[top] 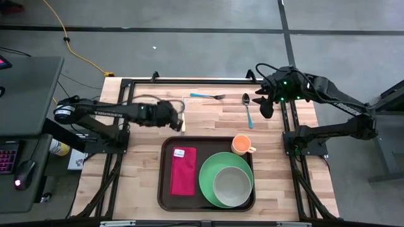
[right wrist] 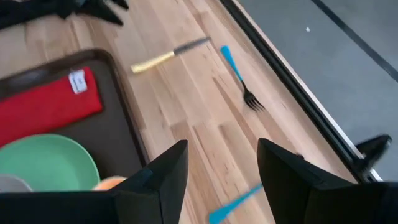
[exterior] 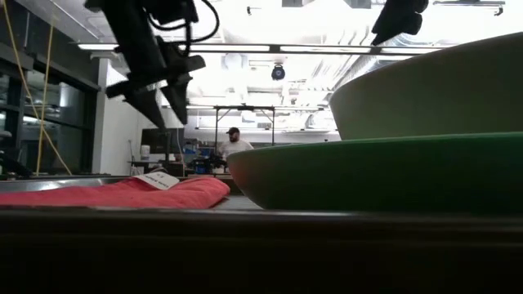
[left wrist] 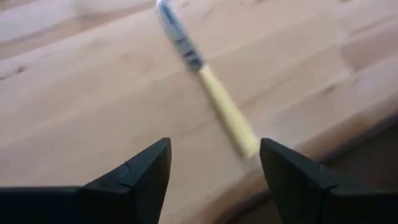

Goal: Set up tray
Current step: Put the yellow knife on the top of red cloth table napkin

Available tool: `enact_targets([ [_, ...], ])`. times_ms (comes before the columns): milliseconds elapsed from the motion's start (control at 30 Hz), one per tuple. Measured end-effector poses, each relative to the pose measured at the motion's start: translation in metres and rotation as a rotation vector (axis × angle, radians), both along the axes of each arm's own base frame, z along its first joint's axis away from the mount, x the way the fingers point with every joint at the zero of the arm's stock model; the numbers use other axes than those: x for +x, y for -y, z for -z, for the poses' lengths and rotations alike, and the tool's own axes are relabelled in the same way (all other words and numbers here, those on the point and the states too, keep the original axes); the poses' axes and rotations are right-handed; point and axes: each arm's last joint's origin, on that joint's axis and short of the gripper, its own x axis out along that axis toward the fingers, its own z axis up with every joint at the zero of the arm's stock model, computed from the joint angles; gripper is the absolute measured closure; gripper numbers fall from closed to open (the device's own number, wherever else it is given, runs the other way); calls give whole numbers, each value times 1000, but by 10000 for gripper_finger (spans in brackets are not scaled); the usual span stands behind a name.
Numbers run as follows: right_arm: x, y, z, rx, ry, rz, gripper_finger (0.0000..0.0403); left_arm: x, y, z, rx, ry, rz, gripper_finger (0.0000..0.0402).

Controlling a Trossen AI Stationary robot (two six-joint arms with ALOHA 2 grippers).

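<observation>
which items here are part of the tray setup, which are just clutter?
Job: tray, red napkin, green plate, bowl, orange cup, knife, fork, spoon.
Lying about: yellow cable, keyboard, mouse.

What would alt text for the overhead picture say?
A brown tray on a wooden table holds a red napkin, a green plate with a bowl, and an orange cup. Two open grippers, left and right, hover near a knife, fork and spoon.
</observation>
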Motion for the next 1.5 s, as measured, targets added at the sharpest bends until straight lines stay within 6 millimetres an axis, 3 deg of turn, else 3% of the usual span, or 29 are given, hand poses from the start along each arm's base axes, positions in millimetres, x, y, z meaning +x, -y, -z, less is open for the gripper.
enact_targets([
  [333,-8,5,5,-29,-90,-13,233,0,-50,0,-97,72,-34,126],
  [633,-10,9,5,-77,-119,-45,233,20,-52,26,-245,56,38,126],
  [867,-10,9,5,-101,-130,-76,233,36,-56,35,-243,128,54,126],
  [1500,-10,8,6,-91,-127,-109,233,41,-63,48,-241,125,-86,126],
])
